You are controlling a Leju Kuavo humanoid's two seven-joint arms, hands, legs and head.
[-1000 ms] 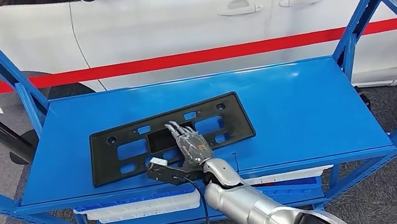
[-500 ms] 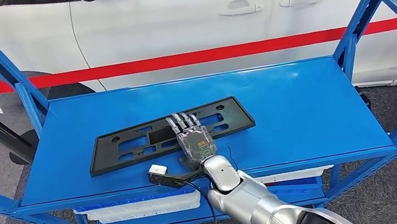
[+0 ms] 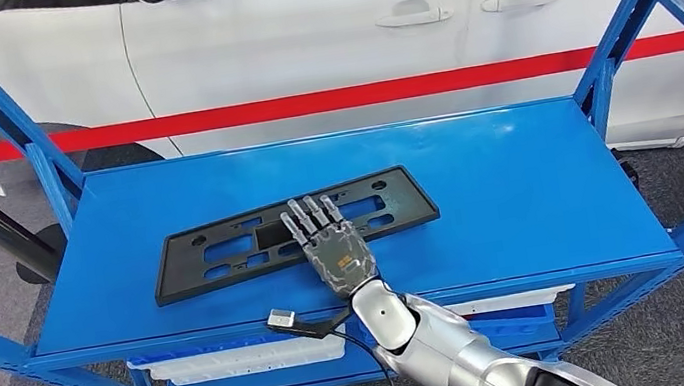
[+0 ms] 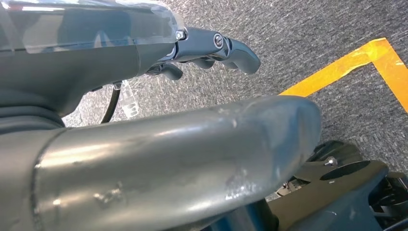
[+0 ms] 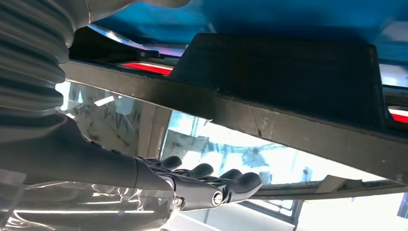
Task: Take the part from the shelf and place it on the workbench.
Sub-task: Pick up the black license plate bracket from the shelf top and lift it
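A black flat bracket with several cut-outs (image 3: 273,235) lies flat on the blue shelf top (image 3: 519,188), left of centre and slightly askew. My right hand (image 3: 330,245) hovers over its near edge, fingers (image 3: 311,214) stretched out and spread over the middle of the part, gripping nothing. In the right wrist view the dark fingers (image 5: 211,185) are straight, with a gap between them and the bracket's edge (image 5: 269,72). My left hand (image 4: 202,45) hangs over grey carpet, fingers loosely extended and holding nothing.
Blue uprights (image 3: 636,10) frame the shelf on both sides. A white car (image 3: 314,25) and a red band (image 3: 305,103) stand behind it. White trays (image 3: 240,357) sit on the lower level. A small camera on a black arm, with a cable, is fixed at my right wrist. Yellow floor tape (image 4: 356,62) shows.
The bracket, tilted up a second ago, now lies flat. My right hand has risen a little and turned.
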